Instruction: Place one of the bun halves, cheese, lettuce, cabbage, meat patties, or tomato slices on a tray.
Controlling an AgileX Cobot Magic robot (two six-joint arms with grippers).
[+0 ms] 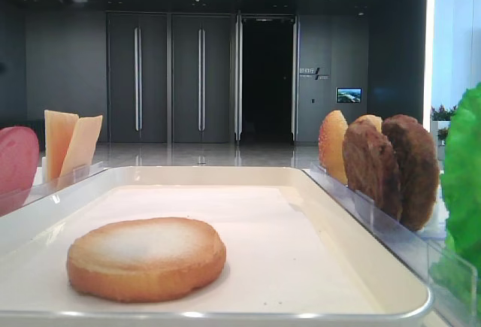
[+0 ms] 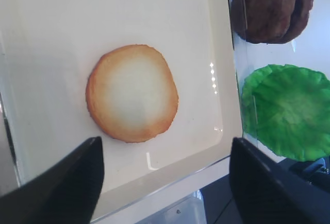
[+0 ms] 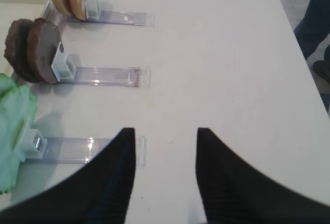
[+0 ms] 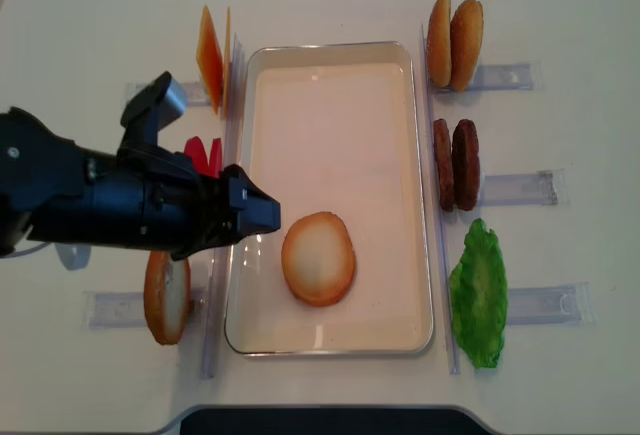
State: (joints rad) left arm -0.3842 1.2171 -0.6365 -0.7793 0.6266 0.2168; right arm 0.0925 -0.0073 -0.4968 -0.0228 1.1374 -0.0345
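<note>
A round bun half [image 4: 318,258] lies flat, pale face up, on the cream-white tray [image 4: 330,65], near its front end. My left gripper [image 4: 258,205] hangs open over the tray's left rim, apart from the bun [image 2: 132,99], with nothing between its fingers. My right gripper [image 3: 166,134] is open and empty over bare table, beside the lettuce [image 3: 13,126] holder. Cheese [image 4: 212,60] and two tomato slices [image 4: 203,153] stand left of the tray. Two meat patties [image 4: 456,164] stand on the right. No cabbage shows apart from the lettuce.
Clear plastic holders [image 4: 515,188] line both sides of the tray. Two more bun halves [image 4: 455,43] stand at the back right and one [image 4: 166,297] at the front left. The table's front edge [image 4: 320,417] runs close in front of the tray.
</note>
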